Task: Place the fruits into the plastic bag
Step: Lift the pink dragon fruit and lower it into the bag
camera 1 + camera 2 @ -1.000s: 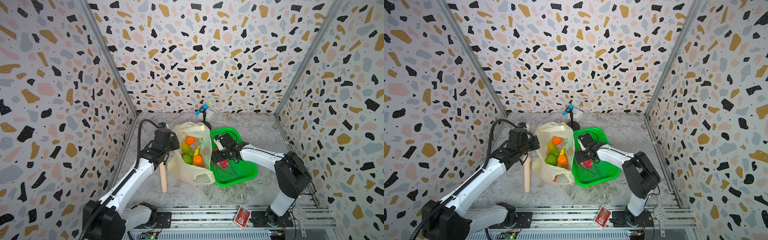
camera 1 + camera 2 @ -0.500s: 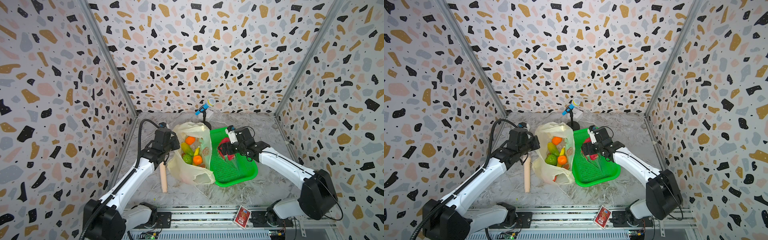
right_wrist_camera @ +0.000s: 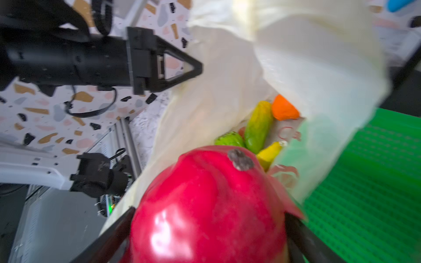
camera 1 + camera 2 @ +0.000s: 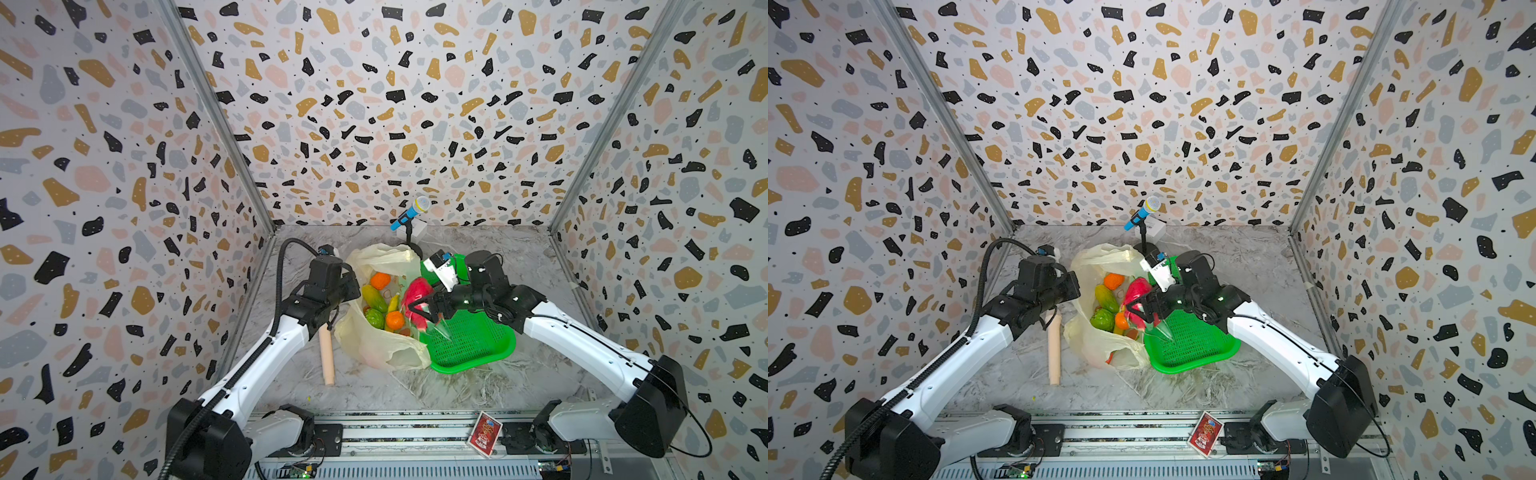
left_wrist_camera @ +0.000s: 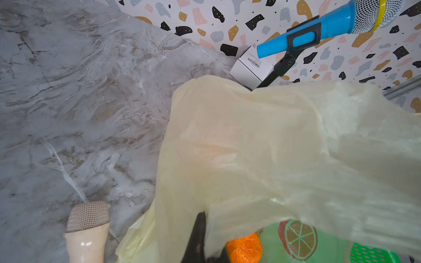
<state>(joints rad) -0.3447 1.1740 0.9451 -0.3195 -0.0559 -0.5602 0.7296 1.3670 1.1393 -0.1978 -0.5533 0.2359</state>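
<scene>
Right pincer [image 4: 420,311] clamps wide around the glossy red-pink toy dragon fruit [image 3: 205,205], at the mouth of the thin pale-yellow plastic bag [image 4: 376,351]; it looks rigid, light, slippery: grip across its middle. Left pincer [image 3: 197,68], pressed together, pinches the bag's limp rim.

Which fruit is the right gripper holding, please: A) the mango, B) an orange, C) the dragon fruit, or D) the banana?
C: the right gripper has its jaws on either side of the red dragon fruit, at the mouth of the bag.
</scene>
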